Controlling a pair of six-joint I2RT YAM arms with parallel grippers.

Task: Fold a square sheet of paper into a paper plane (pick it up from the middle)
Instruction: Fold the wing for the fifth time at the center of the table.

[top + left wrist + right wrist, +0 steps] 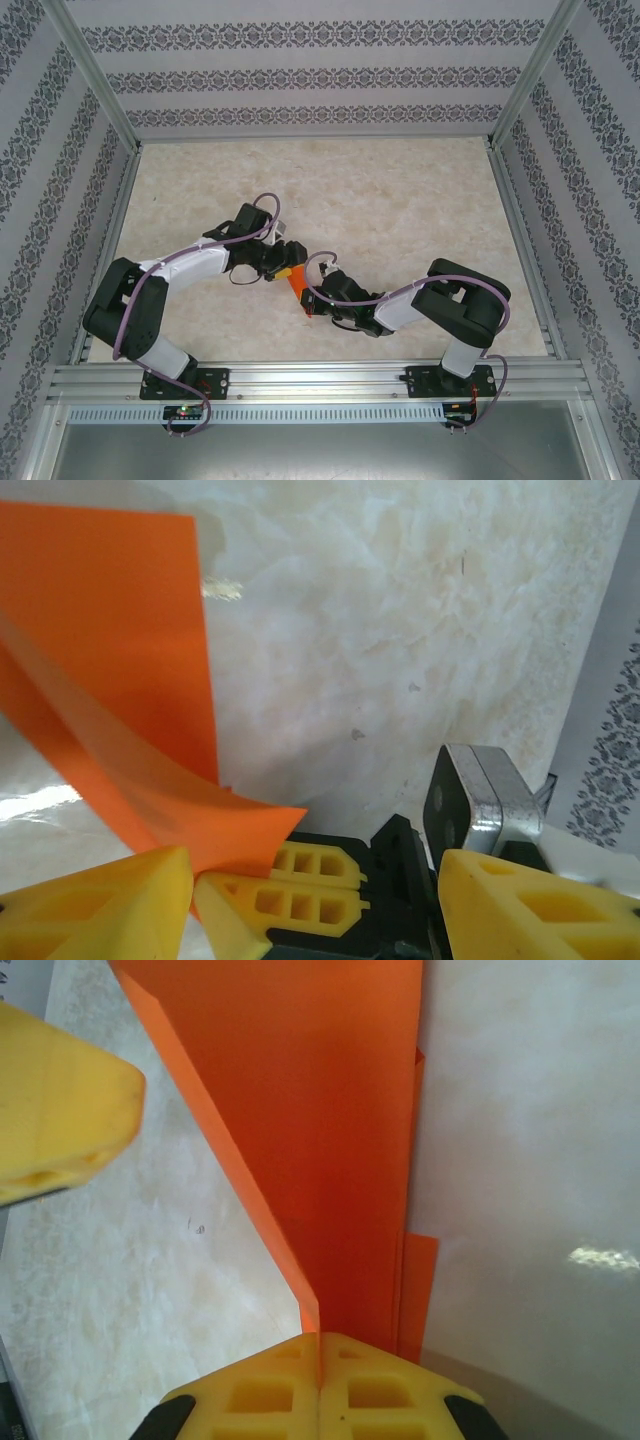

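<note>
The paper plane [340,1130] is bright orange paper folded into a narrow, layered, tapering shape with an upright middle fold. My right gripper [320,1360] is shut on that fold at its near end. From above, the paper [294,281] shows as a small orange patch between the two wrists at the table's middle, with the right gripper [304,297] just below it. My left gripper [320,915] is open. Its yellow fingers [100,900] stand either side of the right gripper's shut tips [300,890] and a curled corner of the paper [110,680]. Seen from above, the left gripper [283,263] sits at the paper's upper end.
The beige marbled table [400,200] stretches free behind and to both sides of the arms. Patterned walls [320,80] and aluminium frame rails [320,375] enclose it. The two wrists sit very close together at the middle.
</note>
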